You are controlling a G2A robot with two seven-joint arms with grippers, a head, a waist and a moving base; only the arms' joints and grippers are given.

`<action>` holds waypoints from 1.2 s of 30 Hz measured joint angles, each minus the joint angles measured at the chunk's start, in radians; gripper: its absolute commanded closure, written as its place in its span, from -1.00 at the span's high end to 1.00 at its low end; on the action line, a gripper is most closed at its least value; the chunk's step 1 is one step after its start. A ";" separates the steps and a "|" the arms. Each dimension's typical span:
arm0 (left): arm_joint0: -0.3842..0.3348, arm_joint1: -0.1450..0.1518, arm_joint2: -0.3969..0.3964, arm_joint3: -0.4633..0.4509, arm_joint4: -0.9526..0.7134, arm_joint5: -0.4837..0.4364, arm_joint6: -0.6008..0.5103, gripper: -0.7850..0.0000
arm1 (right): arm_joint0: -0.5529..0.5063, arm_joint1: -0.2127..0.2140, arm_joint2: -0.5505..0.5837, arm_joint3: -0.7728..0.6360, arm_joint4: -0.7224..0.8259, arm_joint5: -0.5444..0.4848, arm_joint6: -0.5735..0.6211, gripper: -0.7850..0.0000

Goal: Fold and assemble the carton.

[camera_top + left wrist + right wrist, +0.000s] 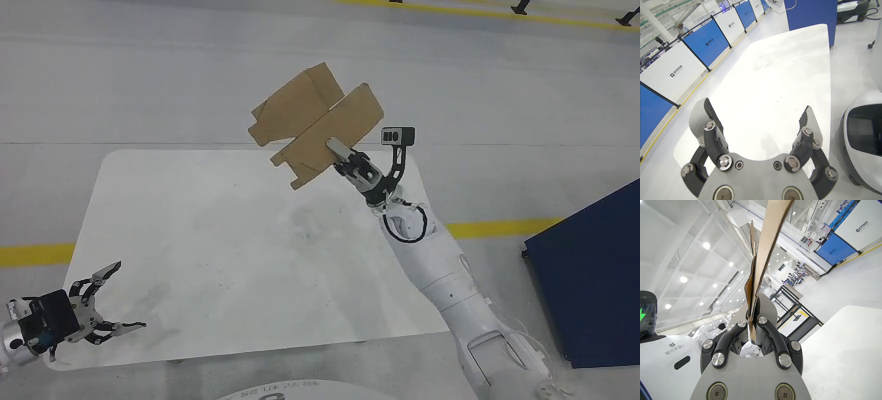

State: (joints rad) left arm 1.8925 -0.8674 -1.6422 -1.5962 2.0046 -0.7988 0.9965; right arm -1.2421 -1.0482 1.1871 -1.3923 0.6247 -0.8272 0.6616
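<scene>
Right claw [340,152] clamps the flat carton [315,115] aloft at one o'clock, likely for unfolding; left claw [127,296] hangs open at eight.

carton [315,120]: plain brown | table [230,250]: white | floor line [30,253]: yellow | cabinet [595,280]: blue

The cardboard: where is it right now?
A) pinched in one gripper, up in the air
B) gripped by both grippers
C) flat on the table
A: the right gripper is shut on the cardboard, held up off the table, while the left gripper is open and empty.
</scene>
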 measured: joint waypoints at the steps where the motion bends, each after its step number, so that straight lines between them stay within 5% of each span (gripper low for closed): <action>1: 0.000 0.000 0.000 0.000 0.000 0.000 0.000 1.00 | 0.000 0.000 0.000 0.000 0.001 0.001 0.001 -1.00; 18: -0.003 -0.001 -0.003 -0.007 -0.006 0.012 -0.012 1.00 | 0.001 0.002 0.007 -0.003 -0.012 -0.004 0.009 -1.00; 21: -0.016 0.002 -0.028 -0.025 -0.049 0.025 -0.051 1.00 | -0.022 0.009 0.047 -0.023 -0.186 -0.088 -0.017 -1.00; 28: -0.101 0.027 -0.040 -0.067 -0.208 -0.191 -0.165 1.00 | -0.151 -0.005 0.145 -0.125 -0.917 -0.097 -0.340 -1.00; 31: -0.100 0.030 -0.038 -0.074 -0.270 -0.204 -0.180 1.00 | -0.177 -0.009 0.158 -0.142 -1.041 -0.075 -0.441 -1.00; 36: -0.100 0.029 -0.038 -0.073 -0.231 -0.200 -0.175 1.00 | -0.175 -0.008 0.157 -0.141 -1.028 -0.076 -0.416 -1.00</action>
State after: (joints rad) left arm 1.7923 -0.8382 -1.6803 -1.6693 1.7733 -0.9991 0.8212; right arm -1.4171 -1.0567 1.3440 -1.5328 -0.4031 -0.9036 0.2452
